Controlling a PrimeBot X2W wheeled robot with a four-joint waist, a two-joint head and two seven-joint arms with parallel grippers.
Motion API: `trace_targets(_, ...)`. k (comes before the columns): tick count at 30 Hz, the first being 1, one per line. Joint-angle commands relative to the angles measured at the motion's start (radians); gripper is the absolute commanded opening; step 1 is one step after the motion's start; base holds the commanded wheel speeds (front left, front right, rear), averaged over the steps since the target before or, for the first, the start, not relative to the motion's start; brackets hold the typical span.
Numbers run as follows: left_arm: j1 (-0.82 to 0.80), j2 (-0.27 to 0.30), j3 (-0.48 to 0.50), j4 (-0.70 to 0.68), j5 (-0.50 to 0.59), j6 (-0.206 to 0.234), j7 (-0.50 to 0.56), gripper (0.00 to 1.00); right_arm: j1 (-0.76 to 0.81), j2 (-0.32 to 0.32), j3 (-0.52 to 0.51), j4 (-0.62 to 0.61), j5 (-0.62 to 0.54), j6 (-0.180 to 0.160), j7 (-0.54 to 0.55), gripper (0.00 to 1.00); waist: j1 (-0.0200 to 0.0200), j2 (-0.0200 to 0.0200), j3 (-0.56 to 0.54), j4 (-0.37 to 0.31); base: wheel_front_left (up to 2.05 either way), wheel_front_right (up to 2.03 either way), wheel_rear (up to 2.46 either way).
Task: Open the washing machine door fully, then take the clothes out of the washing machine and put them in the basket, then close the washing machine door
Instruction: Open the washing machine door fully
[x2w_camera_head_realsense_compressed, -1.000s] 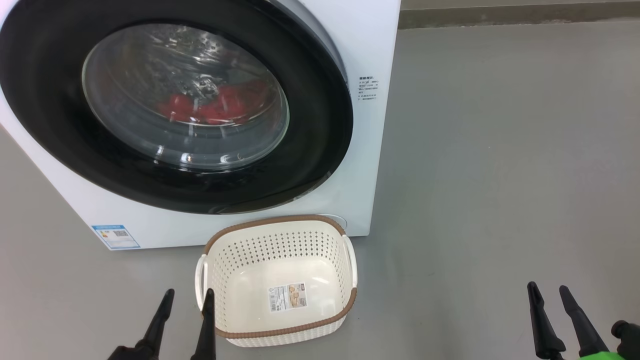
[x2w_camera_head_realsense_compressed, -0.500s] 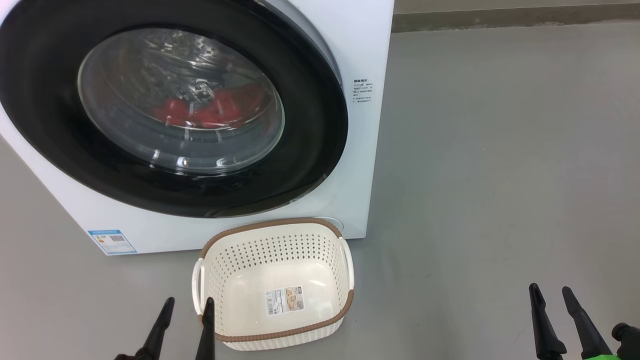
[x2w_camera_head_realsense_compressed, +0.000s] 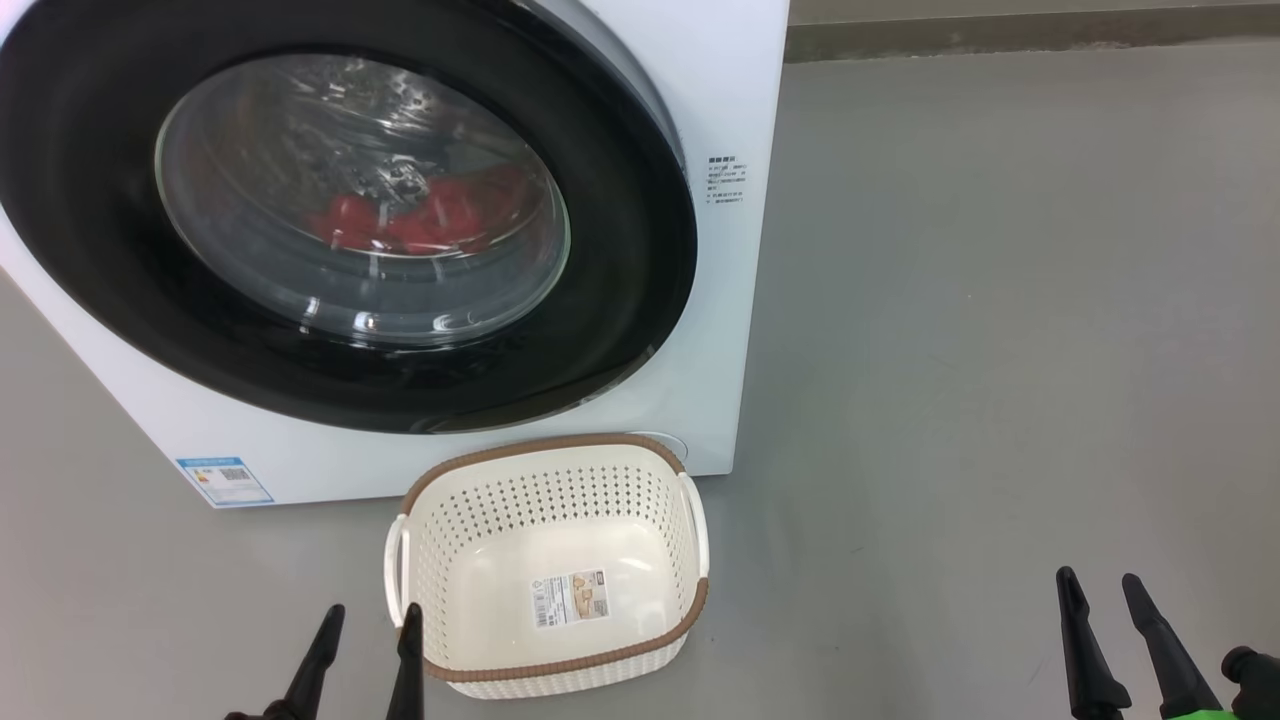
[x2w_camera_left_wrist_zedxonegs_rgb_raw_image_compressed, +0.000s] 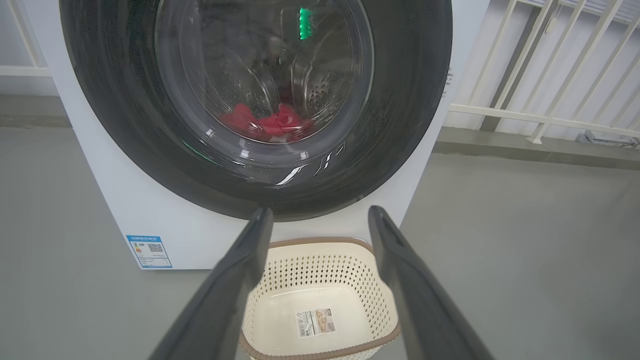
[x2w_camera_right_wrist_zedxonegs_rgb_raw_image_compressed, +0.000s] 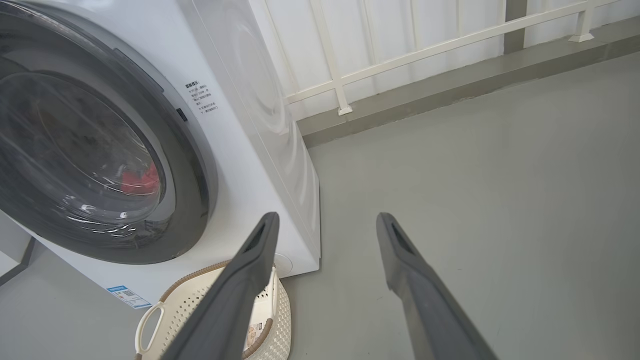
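The white washing machine (x2w_camera_head_realsense_compressed: 740, 90) (x2w_camera_left_wrist_zedxonegs_rgb_raw_image_compressed: 95, 165) (x2w_camera_right_wrist_zedxonegs_rgb_raw_image_compressed: 250, 85) fills the upper left of the head view. Its round black-rimmed door (x2w_camera_head_realsense_compressed: 620, 250) (x2w_camera_left_wrist_zedxonegs_rgb_raw_image_compressed: 410, 100) (x2w_camera_right_wrist_zedxonegs_rgb_raw_image_compressed: 195, 165) looks closed against the front. Red clothes (x2w_camera_head_realsense_compressed: 420, 215) (x2w_camera_left_wrist_zedxonegs_rgb_raw_image_compressed: 270, 122) (x2w_camera_right_wrist_zedxonegs_rgb_raw_image_compressed: 137, 180) lie in the drum behind the glass. The cream basket (x2w_camera_head_realsense_compressed: 550, 555) (x2w_camera_left_wrist_zedxonegs_rgb_raw_image_compressed: 320, 285) (x2w_camera_right_wrist_zedxonegs_rgb_raw_image_compressed: 195, 300) stands on the floor in front of the machine with nothing but its label inside. My left gripper (x2w_camera_head_realsense_compressed: 368, 612) (x2w_camera_left_wrist_zedxonegs_rgb_raw_image_compressed: 320, 215) hangs open at the basket's left handle. My right gripper (x2w_camera_head_realsense_compressed: 1098, 578) (x2w_camera_right_wrist_zedxonegs_rgb_raw_image_compressed: 325, 220) stands open over bare floor to the right.
Grey floor (x2w_camera_head_realsense_compressed: 1000, 350) spreads to the right of the machine. A white railing (x2w_camera_right_wrist_zedxonegs_rgb_raw_image_compressed: 400, 50) (x2w_camera_left_wrist_zedxonegs_rgb_raw_image_compressed: 540, 100) and a low kerb (x2w_camera_head_realsense_compressed: 1000, 30) run along behind it. A blue label (x2w_camera_head_realsense_compressed: 224, 480) is stuck on the machine's lower left front.
The whole head view has shifted a little, so the camera moved. Both grippers stay open in much the same place low in the view.
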Motion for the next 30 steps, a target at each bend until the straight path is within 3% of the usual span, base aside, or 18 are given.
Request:
trace_targets(1,-0.017,0.007,0.033,-0.023,-0.002,-0.002,-0.012,1.00,-0.006,-0.019,0.019,-0.030,-0.014,0.001,-0.014,1.00,0.0000,0.0000,0.002,0.000,0.00,0.00,0.00)
trace_targets(2,-0.018,0.007,0.032,-0.023,-0.002,-0.002,-0.012,1.00,-0.010,-0.018,0.022,-0.034,-0.011,0.001,-0.014,0.75,0.0000,0.0000,0.003,0.000,0.00,0.00,0.00)
trace_targets(3,-0.019,0.007,0.031,-0.024,-0.002,-0.002,-0.012,1.00,-0.015,-0.018,0.024,-0.042,-0.010,0.001,-0.014,0.29,0.0000,0.0000,0.004,0.000,0.00,0.00,0.00)
trace_targets(4,-0.021,0.007,0.031,-0.025,-0.003,-0.001,-0.012,1.00,-0.022,-0.018,0.027,-0.052,-0.010,0.001,-0.014,0.02,0.0000,0.0000,0.006,0.000,0.00,0.00,0.00)
trace_targets(16,-0.072,0.007,-0.011,-0.046,-0.024,0.014,-0.012,1.00,-0.277,-0.015,0.124,-0.075,0.135,0.001,-0.014,0.00,0.0000,0.0000,0.063,0.011,0.00,0.00,0.00)
trace_targets(23,-0.106,0.007,-0.042,-0.057,-0.040,0.021,-0.012,1.00,-0.481,-0.063,0.195,-0.048,0.217,0.001,-0.014,0.00,0.0000,0.0000,0.120,0.051,0.00,0.00,0.00)
trace_targets(30,-0.141,0.007,-0.069,-0.058,-0.048,0.024,-0.012,1.00,-0.608,-0.124,0.283,0.010,0.378,0.001,-0.014,0.00,0.0000,0.0000,0.172,0.092,0.00,0.00,0.00)
